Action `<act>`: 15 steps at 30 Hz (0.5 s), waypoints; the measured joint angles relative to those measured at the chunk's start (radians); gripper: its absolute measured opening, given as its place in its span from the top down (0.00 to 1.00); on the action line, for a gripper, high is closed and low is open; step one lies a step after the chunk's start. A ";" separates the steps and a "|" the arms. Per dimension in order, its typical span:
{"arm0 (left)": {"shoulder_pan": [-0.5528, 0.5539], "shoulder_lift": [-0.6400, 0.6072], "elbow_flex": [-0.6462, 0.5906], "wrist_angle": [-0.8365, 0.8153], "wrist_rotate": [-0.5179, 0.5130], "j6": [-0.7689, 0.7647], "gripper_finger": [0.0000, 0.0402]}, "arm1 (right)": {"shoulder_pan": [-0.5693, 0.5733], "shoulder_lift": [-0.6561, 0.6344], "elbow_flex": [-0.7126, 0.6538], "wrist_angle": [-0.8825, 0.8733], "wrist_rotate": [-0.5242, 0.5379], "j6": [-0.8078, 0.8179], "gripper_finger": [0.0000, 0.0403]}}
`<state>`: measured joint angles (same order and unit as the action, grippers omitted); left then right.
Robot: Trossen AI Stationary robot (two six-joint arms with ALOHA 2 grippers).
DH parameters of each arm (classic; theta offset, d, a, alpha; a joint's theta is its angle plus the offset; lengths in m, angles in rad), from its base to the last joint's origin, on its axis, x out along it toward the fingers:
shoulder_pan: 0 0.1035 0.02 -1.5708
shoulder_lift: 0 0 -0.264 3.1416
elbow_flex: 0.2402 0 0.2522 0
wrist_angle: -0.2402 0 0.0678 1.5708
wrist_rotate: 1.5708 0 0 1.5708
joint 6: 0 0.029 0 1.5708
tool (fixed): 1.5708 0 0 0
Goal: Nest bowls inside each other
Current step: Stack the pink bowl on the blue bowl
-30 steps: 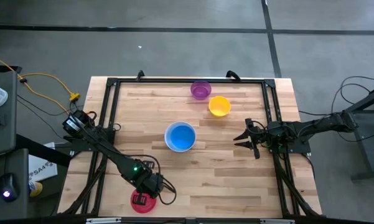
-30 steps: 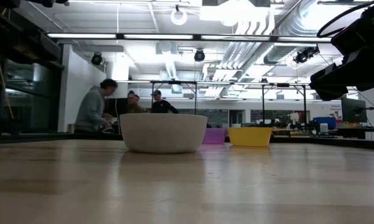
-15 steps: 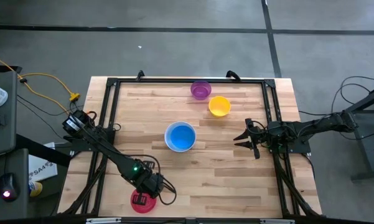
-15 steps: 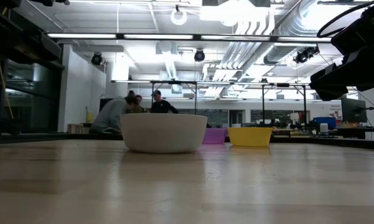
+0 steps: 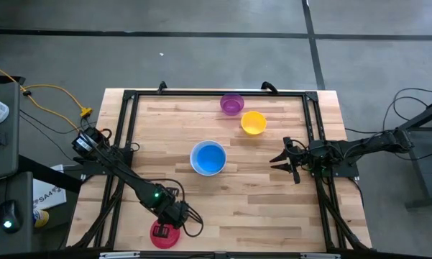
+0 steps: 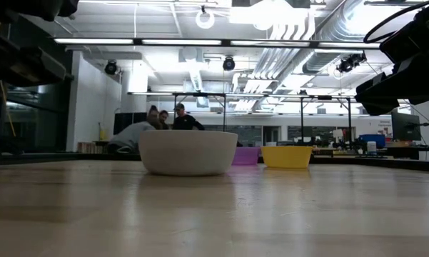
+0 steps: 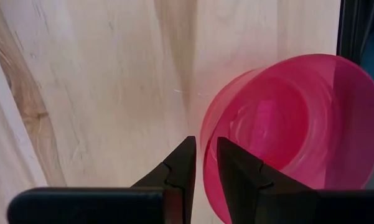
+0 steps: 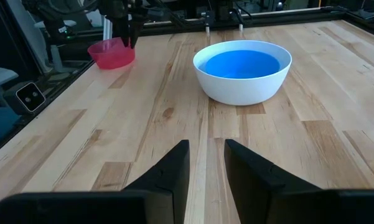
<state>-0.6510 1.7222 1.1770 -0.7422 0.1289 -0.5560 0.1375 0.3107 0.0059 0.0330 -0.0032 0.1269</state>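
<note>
A red bowl (image 5: 164, 234) rests on its base near the table's front edge, left of centre. My left gripper (image 7: 205, 162) points down at it, open. One finger stands inside the rim of the red bowl (image 7: 286, 137) and one outside. A white bowl (image 5: 208, 157) with a blue bowl (image 8: 239, 64) nested in it sits mid-table. A purple bowl (image 5: 231, 103) and a yellow bowl (image 5: 253, 122) stand near the far edge. My right gripper (image 8: 206, 168) waits open at the table's right side, aimed at the white bowl. My left gripper straddles the red bowl's rim (image 7: 206, 140) on the side toward the table's middle, coming from above. Whether either finger touches the wall, I cannot tell. The bowl sits on the table.
A black metal frame (image 5: 129, 108) runs around the tabletop. Bare wood lies between the red bowl and the white bowl. People stand at benches in the room beyond the table's far edge.
</note>
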 joint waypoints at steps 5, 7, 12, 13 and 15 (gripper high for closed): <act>0.000 0.000 0.000 -0.001 -0.004 0.001 0.84 | 0.000 0.000 0.000 0.000 0.000 0.000 0.77; 0.000 0.000 0.000 -0.001 -0.007 0.001 0.84 | 0.000 0.000 0.000 0.000 0.000 0.000 0.77; 0.000 0.012 -0.001 0.001 -0.008 0.000 0.84 | 0.000 0.000 0.000 0.000 0.000 0.000 0.77; 0.000 0.012 -0.002 -0.002 -0.008 0.000 0.84 | 0.000 0.000 0.000 0.000 0.000 0.000 0.77; 0.000 0.011 -0.002 0.003 -0.008 -0.006 0.84 | 0.000 0.000 0.000 0.000 0.000 0.000 0.77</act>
<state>-0.6506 1.7329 1.1755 -0.7391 0.1207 -0.5621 0.1375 0.3106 0.0056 0.0330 -0.0029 0.1268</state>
